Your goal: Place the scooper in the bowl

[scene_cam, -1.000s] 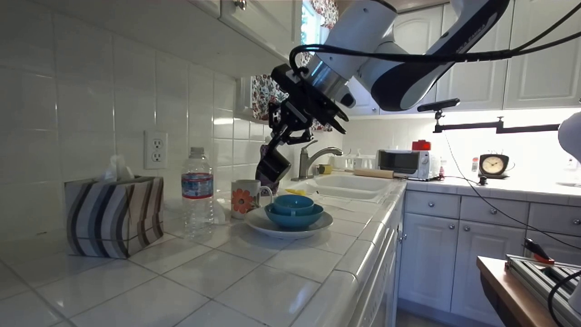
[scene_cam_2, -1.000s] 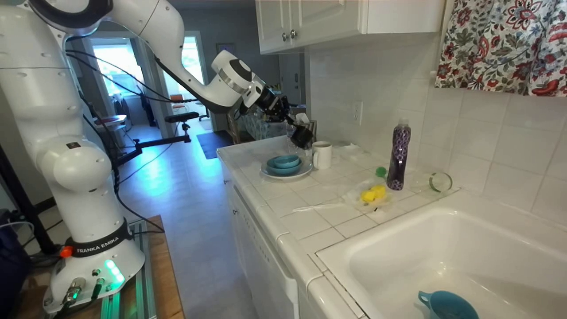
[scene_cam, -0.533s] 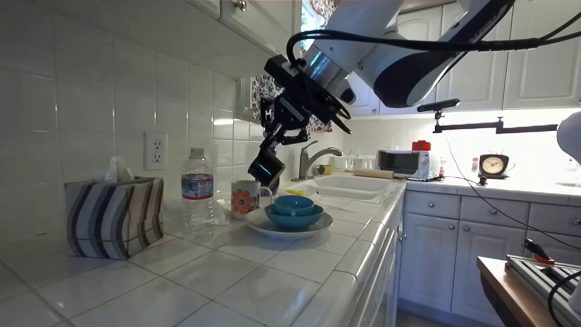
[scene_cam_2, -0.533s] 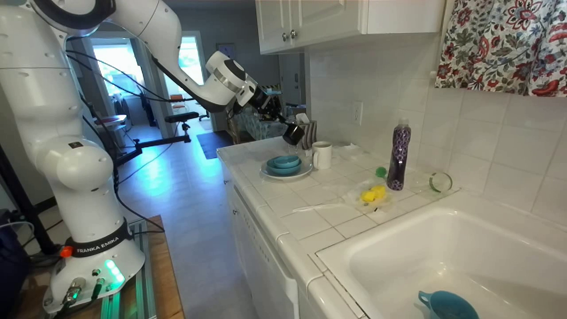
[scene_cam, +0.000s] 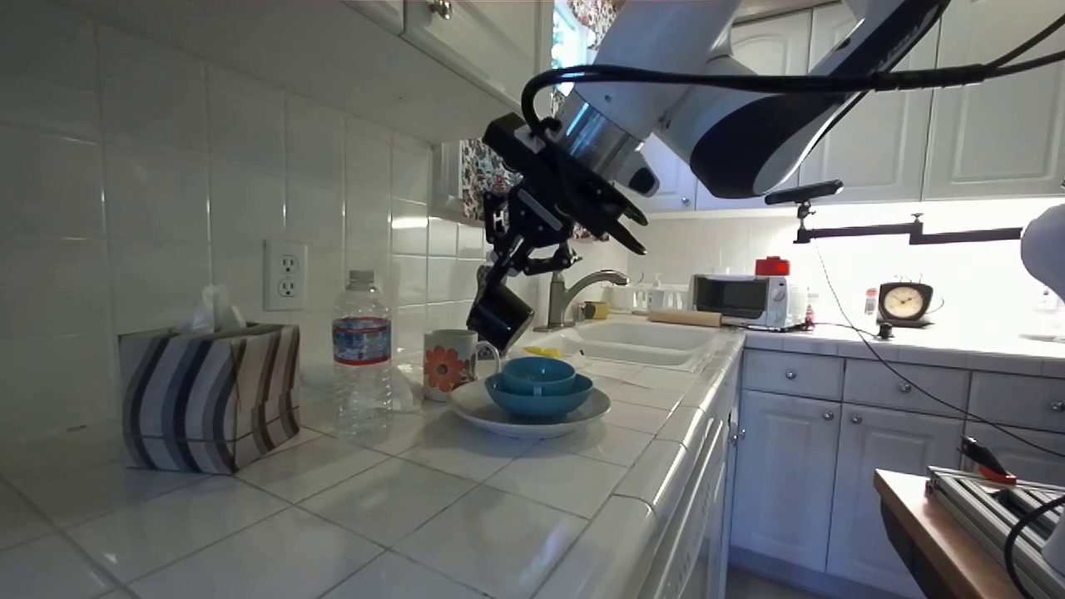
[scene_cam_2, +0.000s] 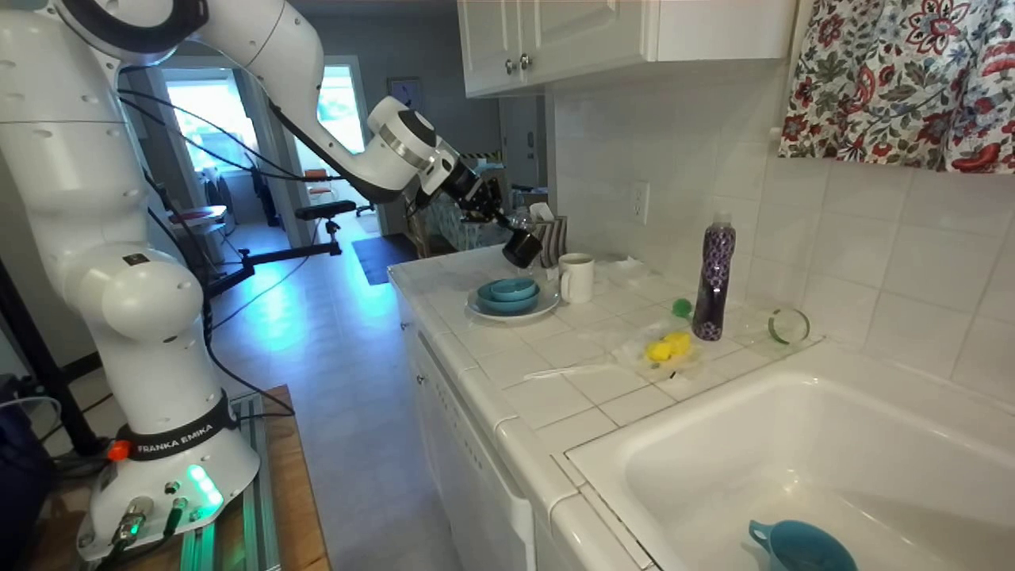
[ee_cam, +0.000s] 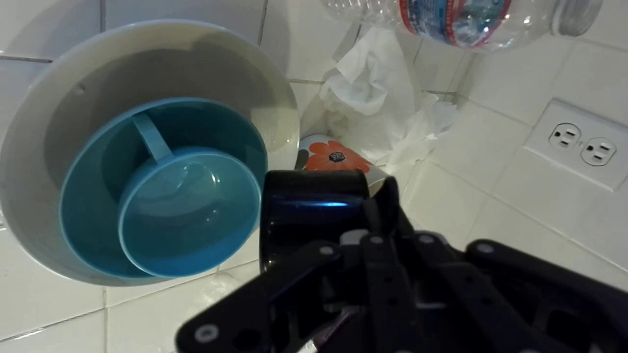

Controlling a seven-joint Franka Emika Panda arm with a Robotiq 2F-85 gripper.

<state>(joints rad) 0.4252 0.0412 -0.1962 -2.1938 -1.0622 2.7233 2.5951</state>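
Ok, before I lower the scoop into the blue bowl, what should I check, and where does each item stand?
1. Scoop held: ok. The gripper is closed on it.
2. Scoop clear of the mug: ok. An exterior view shows a gap between them.
3. Scoop centred over the bowl: not ok. Both exterior views show it off toward the mug side.
4. Bowl free inside: not ok. A smaller cup with a handle sits in it.
5. Bowl seated on the plate: ok. Both exterior views show it resting there.
6. Grip firm enough: cannot tell from stills.
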